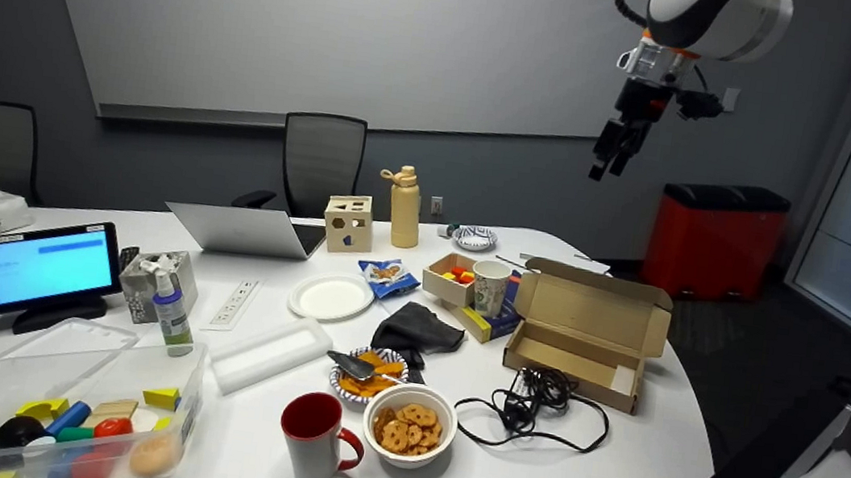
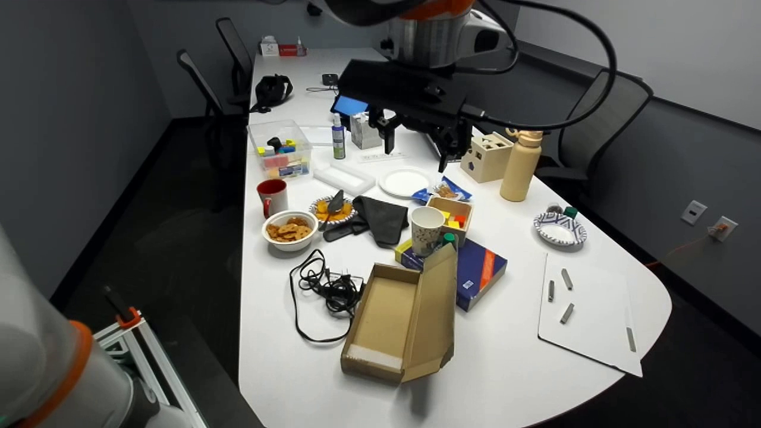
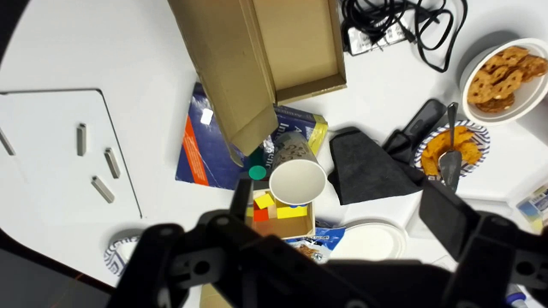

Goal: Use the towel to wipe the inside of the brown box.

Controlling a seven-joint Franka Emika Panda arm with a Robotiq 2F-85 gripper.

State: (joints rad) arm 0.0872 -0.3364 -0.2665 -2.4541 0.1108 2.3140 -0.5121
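The black towel (image 1: 418, 331) lies folded and crumpled on the white table, beside a bowl of orange food; it also shows in an exterior view (image 2: 381, 220) and in the wrist view (image 3: 370, 169). The brown box (image 1: 587, 312) is a shallow cardboard box with its lid open; its bare inside shows in an exterior view (image 2: 387, 309) and partly at the top of the wrist view (image 3: 299, 38). My gripper (image 1: 607, 169) is high above the table, empty, with its fingers spread apart in an exterior view (image 2: 416, 157) and in the wrist view (image 3: 342, 194).
A paper cup (image 2: 427, 229) stands on a blue book (image 2: 475, 273) between towel and box. A black cable (image 2: 333, 291) lies against the box. A food bowl (image 2: 290, 230), a block box (image 2: 455, 211), a mug (image 1: 320, 437) and a tan bottle (image 1: 405, 208) stand around.
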